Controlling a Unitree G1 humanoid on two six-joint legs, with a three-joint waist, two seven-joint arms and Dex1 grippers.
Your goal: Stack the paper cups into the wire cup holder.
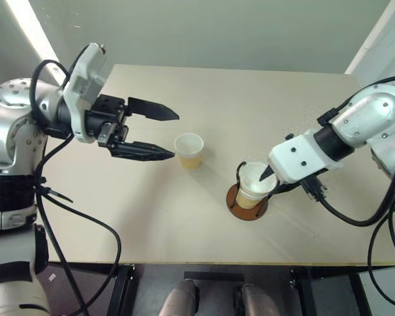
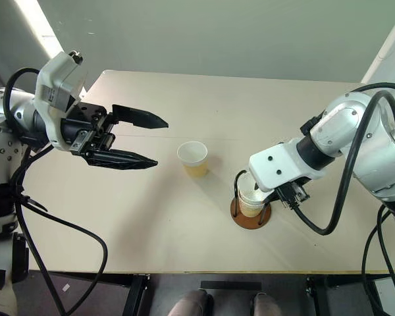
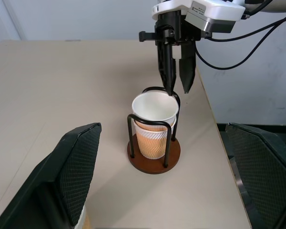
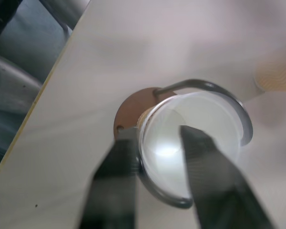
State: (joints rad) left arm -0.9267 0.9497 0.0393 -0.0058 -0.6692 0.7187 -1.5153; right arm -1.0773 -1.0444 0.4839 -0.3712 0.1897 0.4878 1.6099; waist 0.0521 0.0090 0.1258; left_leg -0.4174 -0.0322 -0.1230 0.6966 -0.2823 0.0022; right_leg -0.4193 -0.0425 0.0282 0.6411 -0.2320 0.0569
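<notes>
Two paper cups sit nested in the wire cup holder [image 3: 155, 163], the top cup [image 3: 155, 110] leaning a little inside the black loops. My right gripper [image 3: 177, 91] points down over that cup's near right rim, one finger inside and one outside, with a gap between them wider than the cup wall. A third paper cup [image 1: 189, 150] stands upright alone mid-table, left of the holder [image 1: 240, 210]. My left gripper [image 1: 174, 136] hovers just left of the lone cup, open and empty.
The tan table [image 1: 151, 217] ends at a front edge close below the holder and at a right edge beyond my right arm. Black cables hang from both arms. Bare table lies between the lone cup and the holder.
</notes>
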